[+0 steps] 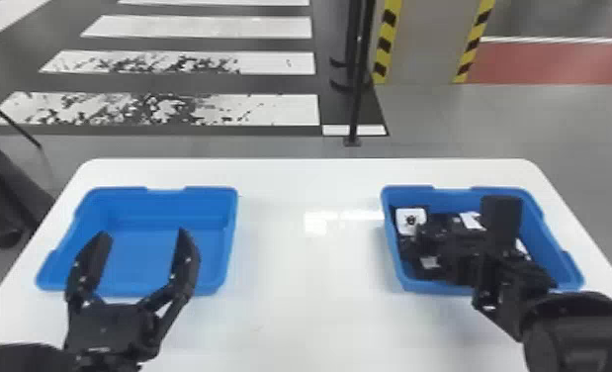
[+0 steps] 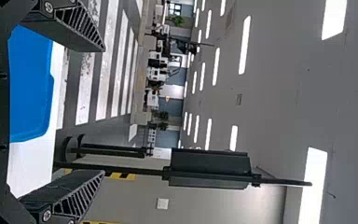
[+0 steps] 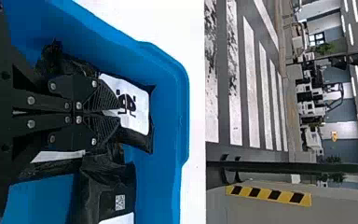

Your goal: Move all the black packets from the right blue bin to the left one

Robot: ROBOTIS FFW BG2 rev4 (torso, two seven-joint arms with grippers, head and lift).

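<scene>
Black right claw (image 1: 424, 236) angled down inside right blue bin (image 1: 542, 230)

A white table (image 1: 309, 316) with rounded far corners stood on a grey floor (image 1: 517, 114), patches of reflected light (image 1: 315, 222) lying on its top. Beyond it, broad white stripes (image 1: 200, 26) crossed a dark strip of flooring, the nearest ones badly worn. A thin black pole (image 1: 356, 94) rose upright past the table's far edge, near a grey pillar (image 1: 422, 44) edged in yellow-and-black tape (image 1: 384, 44). Right of the pillar ran a red floor area (image 1: 561, 63) bordered by a white line (image 1: 561, 40). In the left wrist view, bright ceiling lights (image 2: 245, 44) hung in rows, and green plants (image 2: 160, 115) stood far off
</scene>
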